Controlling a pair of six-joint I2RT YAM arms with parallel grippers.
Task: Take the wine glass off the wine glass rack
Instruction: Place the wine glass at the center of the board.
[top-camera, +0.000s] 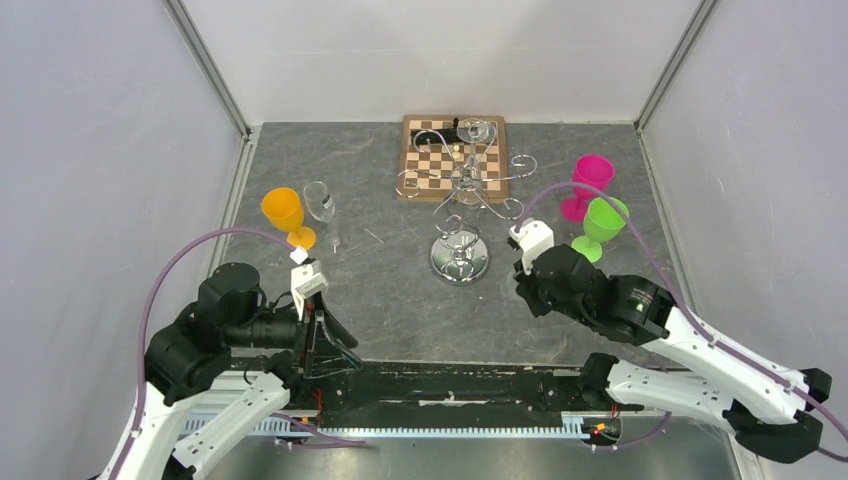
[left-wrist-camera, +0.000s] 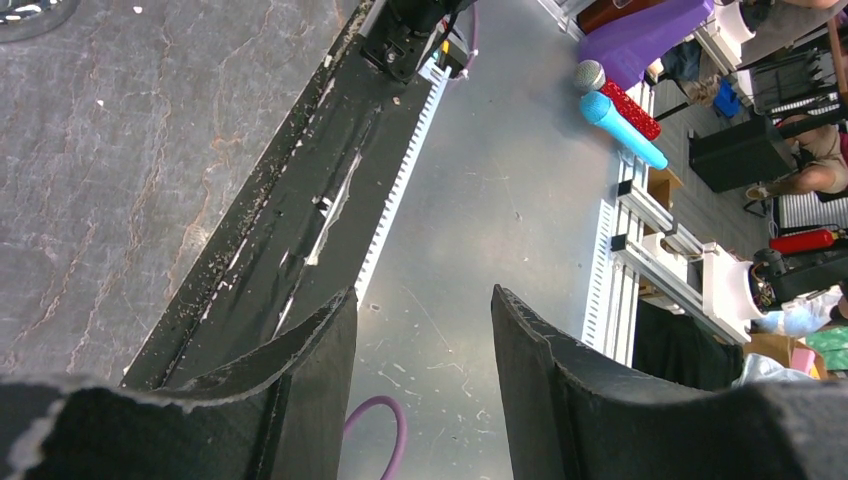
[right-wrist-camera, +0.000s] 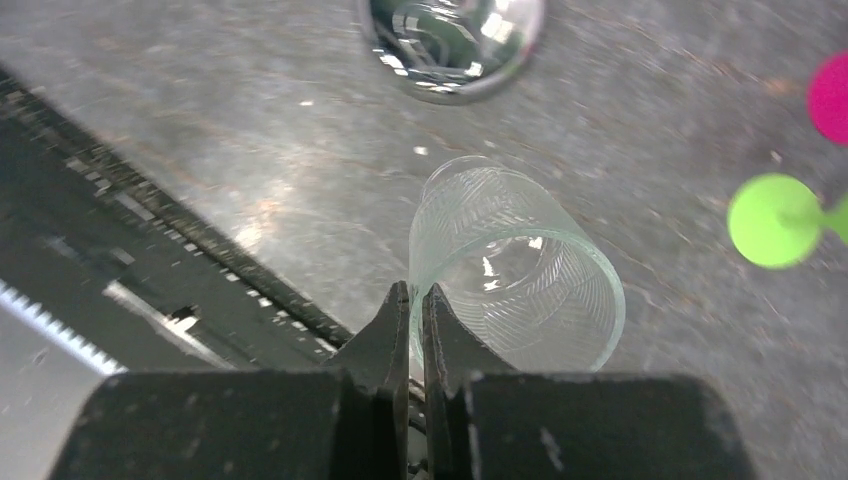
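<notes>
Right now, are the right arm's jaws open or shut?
Shut: on the right gripper the jaws nearly touch, pinching the clear wine glass.

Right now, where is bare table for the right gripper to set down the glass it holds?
Bare table lies between the rack base and the arm bases, and left of it toward the standing clear glass. Crowded: the pink glass and green glass at right, rack hooks over the chessboard.

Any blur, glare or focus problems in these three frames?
Top external: even light, sharp, though the wine glass rack wires get lost against the chessboard. Left wrist: sharp, its fingers dark in the foreground. Right wrist: table blurred, wine glass fairly crisp, bright reflections in the rack's mirrored base.
</notes>
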